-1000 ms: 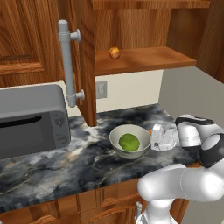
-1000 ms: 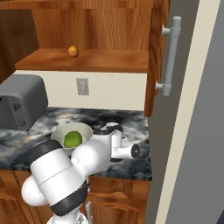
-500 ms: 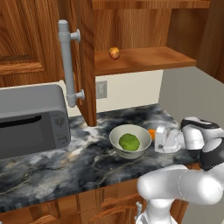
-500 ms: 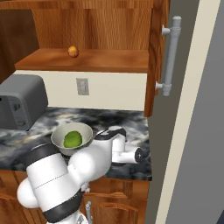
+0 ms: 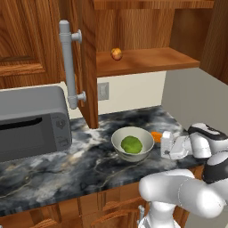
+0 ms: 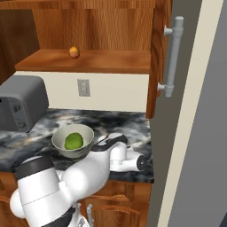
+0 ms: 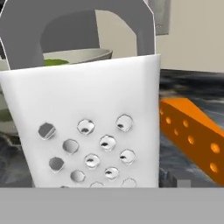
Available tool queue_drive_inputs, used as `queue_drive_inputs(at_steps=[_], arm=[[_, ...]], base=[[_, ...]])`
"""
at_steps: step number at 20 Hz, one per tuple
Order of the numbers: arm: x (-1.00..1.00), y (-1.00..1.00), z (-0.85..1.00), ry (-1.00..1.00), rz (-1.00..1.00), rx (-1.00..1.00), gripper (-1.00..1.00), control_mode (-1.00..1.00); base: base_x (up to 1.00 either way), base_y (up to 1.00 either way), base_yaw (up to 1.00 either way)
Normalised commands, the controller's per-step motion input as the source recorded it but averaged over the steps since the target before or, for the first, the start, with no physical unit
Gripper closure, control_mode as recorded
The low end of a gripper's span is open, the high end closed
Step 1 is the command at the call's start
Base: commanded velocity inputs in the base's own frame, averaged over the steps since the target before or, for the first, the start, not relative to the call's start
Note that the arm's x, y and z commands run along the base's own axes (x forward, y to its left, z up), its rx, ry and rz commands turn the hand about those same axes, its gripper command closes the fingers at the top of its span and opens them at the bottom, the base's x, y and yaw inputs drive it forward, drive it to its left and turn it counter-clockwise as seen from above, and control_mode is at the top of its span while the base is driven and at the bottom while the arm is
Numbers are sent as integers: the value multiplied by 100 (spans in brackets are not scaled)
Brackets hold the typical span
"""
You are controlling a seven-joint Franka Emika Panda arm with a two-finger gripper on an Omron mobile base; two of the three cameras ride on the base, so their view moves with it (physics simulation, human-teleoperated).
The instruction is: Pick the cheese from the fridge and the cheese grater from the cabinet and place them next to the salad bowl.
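**What you can't really make out here**

In the hand view the cheese grater (image 7: pixel 87 127) is cropped at the bottom, and it blocks most of the salad bowl (image 7: pixel 74 54). The cheese (image 7: pixel 192 135) runs off the right edge. From the left base view the cheese (image 5: pixel 156 135) is mostly hidden behind the grater (image 5: pixel 167 143); from the right, the arm covers both.

Home kitchen, wood cabinets (image 5: pixel 26 49), marble counter (image 5: pixel 67 169), toaster oven (image 5: pixel 31 122)
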Motion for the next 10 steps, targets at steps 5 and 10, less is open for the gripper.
queue_drive_inputs(at_steps=[5,10], arm=[[42,7,-1,0,0,0,-100,-100],[12,-2,-13,-5,0,2,-100,-100]], base=[[0,0,0],[0,0,0]])
